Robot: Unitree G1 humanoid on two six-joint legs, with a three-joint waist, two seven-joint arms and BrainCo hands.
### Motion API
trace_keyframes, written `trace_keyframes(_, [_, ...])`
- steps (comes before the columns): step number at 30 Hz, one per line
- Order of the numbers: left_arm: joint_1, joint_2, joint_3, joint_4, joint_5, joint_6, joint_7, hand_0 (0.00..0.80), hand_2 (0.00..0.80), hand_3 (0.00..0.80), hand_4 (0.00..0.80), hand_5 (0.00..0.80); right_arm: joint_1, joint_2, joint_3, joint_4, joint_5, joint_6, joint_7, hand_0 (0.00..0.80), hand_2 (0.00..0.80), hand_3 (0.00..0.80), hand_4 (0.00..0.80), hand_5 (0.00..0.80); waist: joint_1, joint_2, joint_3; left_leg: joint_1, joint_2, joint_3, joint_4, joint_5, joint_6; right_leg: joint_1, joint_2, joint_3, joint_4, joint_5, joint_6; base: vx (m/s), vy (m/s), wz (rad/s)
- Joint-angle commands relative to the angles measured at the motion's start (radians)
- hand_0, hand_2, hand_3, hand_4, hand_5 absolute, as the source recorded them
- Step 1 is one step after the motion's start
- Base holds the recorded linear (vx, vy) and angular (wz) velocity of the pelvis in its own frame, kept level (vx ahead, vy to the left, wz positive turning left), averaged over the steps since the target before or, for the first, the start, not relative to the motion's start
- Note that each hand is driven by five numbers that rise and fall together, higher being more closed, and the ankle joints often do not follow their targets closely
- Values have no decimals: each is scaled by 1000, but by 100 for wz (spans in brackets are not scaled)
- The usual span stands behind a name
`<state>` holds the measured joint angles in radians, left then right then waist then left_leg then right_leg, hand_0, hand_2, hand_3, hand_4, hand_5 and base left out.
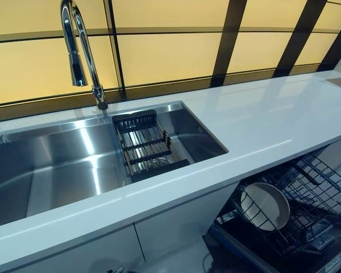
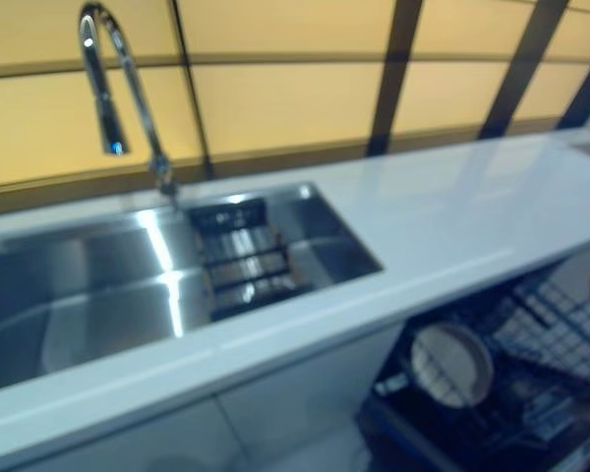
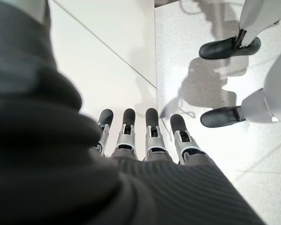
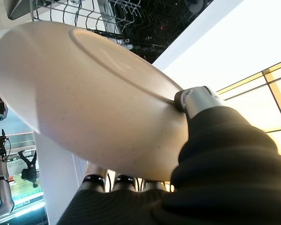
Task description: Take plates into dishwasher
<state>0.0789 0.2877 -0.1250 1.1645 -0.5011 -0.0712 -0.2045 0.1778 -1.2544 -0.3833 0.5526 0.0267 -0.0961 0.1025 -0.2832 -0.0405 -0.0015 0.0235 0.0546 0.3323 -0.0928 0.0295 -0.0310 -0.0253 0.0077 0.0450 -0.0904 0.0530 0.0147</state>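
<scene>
Your right hand (image 4: 196, 154) holds a plate (image 4: 84, 93): in the right wrist view the thumb presses on the plate's underside near the rim, and the fingers (image 4: 124, 180) pass beneath the opposite face, so the plate is pinched between them. Only a sliver of this plate shows in the right eye view, at the far right edge over the dishwasher.

The held plate is cream-beige, matte and lightly speckled, round, with a raised foot ring on the side facing the camera.

Your left hand (image 3: 145, 140) shows in the left wrist view with fingers straight and side by side, holding nothing, over white cabinet fronts and floor.

A 2nd plate (image 1: 265, 206) already stands on edge, tilted, in the dishwasher rack (image 1: 312, 193): pale with a darker rim, held between the wire tines. The rack is pulled out below the white countertop (image 1: 261, 122), to its right end.

On the left of the counter sits a steel sink (image 1: 57, 170) with a dark wire drain rack (image 1: 148, 145) inside its right part and a chrome faucet (image 1: 79, 51) behind it.
</scene>
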Motion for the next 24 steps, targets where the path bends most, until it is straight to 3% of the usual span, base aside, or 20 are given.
trace_keyframes(1, [-27,41,42,40,36,-20,-17,0,0,0,0,0,-95,32,-55,12,48,-16,-18,800,800,800,800,800,29,-18,-6,69,28,18,6,-119,24,0,-11,-55,3,1,97,-3,-64,-1])
trace_keyframes(24, [-15,49,10,-2,28,-23,-32,0,0,0,0,0,-122,97,-28,-37,21,-20,-20,800,800,800,800,800,22,31,43,37,31,18,6,-101,14,-35,-21,-80,3,9,92,-10,-25,-2])
